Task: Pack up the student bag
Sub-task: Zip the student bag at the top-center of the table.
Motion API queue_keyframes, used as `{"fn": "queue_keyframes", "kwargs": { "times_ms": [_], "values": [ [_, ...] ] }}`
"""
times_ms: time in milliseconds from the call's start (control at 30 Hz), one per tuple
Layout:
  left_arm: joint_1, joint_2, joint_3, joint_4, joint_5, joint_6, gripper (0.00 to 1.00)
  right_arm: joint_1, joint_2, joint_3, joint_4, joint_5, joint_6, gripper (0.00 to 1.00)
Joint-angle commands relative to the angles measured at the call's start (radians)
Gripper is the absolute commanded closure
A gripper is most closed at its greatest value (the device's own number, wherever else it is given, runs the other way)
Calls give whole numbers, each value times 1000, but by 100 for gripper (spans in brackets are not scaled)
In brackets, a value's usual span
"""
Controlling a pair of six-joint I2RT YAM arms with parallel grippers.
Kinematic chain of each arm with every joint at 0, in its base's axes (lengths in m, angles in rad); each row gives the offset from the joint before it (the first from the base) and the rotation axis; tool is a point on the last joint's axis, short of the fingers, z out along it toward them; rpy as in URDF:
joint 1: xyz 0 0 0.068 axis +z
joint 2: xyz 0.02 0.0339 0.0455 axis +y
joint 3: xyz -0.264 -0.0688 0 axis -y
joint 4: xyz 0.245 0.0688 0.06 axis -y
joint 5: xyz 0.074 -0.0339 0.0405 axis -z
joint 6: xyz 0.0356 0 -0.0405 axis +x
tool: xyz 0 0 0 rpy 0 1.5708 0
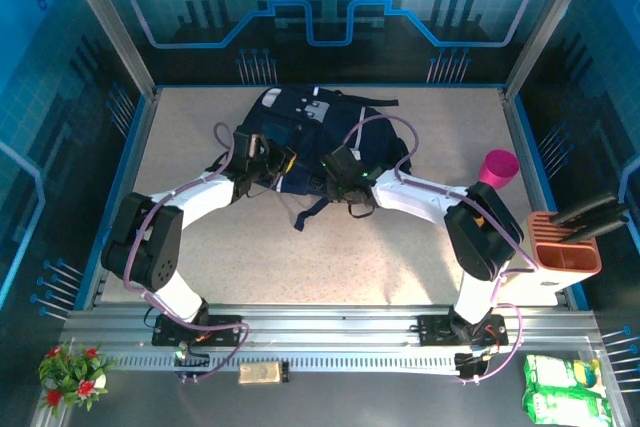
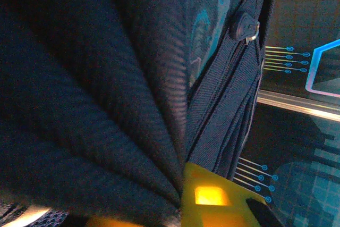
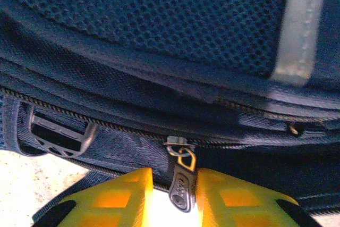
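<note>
Student bag (image 1: pixel 300 117), flat, long axis perhaps left-right

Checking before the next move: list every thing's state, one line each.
backpack: lying on the table, fabric bunched
left gripper: shut on the backpack
right gripper: open, straddling the zip pull
zip pull: hanging between the open jaws
pink cup: upright, untouched

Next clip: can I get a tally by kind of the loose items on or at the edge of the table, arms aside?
Backpack: 1
Pink cup: 1
Orange holder: 1
Total: 3
</note>
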Motion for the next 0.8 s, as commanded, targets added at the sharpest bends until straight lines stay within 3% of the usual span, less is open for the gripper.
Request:
{"fn": "queue_keyframes", "kwargs": {
  "times_ms": [0, 267, 567, 767],
  "values": [
    [9, -40, 44, 29, 22, 38, 100, -6, 25, 25, -19, -25, -15, 73],
    [10, -40, 46, 28, 22, 43, 100, -15, 16, 2, -21, 30, -7, 85],
    [12, -40, 44, 28, 25, 39, 100, -34, 62, 32, 21, -40, 11, 77],
    [22, -43, 41, 19, 23, 50, 100, -37, 44, 7, 11, 15, 13, 91]
  ]
}}
